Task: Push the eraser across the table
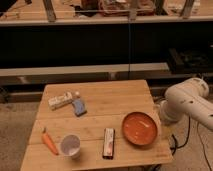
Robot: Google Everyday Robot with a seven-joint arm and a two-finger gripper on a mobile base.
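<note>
here's the table (95,92), light wooden planks, and the eraser (108,143) lies near its front edge, a slim black bar with a pale and reddish strip on top, its long side running roughly front to back. it sits between the cup (70,145) on its left and the orange plate (140,128) on its right, close to both but touching neither. the cup stands upright, open mouth up, and just left of it a carrot (49,142) lies at a slant near the front left corner. further back on the left there's the white carton (60,100) lying flat, with the blue pad (78,106) just beside its right end, and both are well apart from the eraser. over on the right, the white arm (185,102) hangs past the table's right edge, its bulky elbow beside the plate's side of the table and clear of everything on the top. the gripper itself doesn't show in this view, so whether it's open or closed can't be told. nothing is in contact with the eraser.
</note>
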